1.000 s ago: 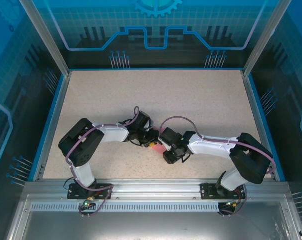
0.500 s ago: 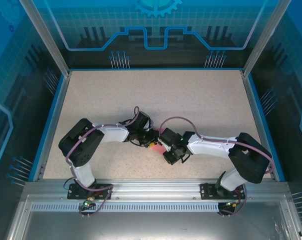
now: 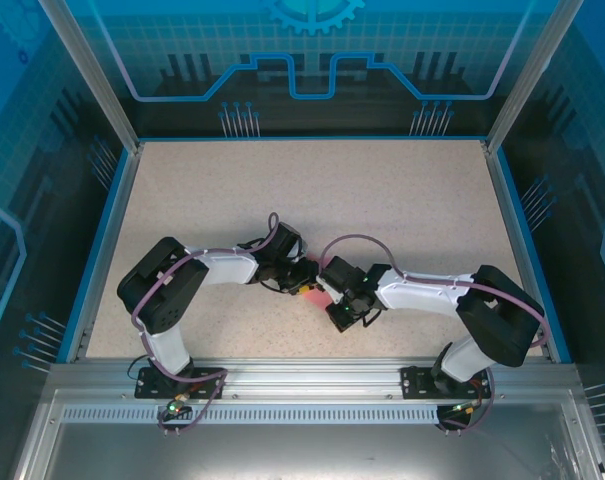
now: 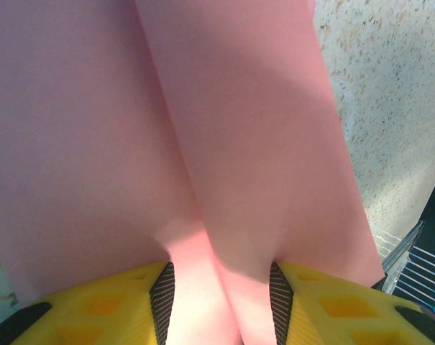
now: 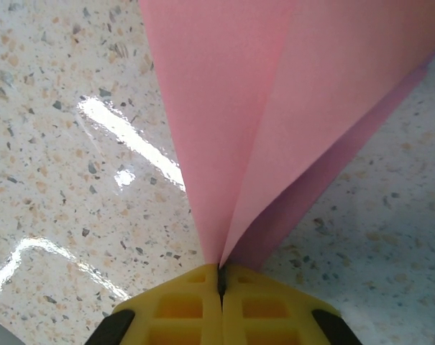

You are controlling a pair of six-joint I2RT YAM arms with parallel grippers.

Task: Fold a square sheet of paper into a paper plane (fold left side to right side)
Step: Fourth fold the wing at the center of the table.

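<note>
Closing since a second ago, right gripper pinches the tip of the pink sheet, toward the table's 6 o'clock; left gripper straddles it, jaws apart. Best carry it toward 3 o'clock slowly, matching edges before creasing

Pink paper: folded, creased layers tapering to narrow point, slightly parted; mid-table, toward near edge.
</note>
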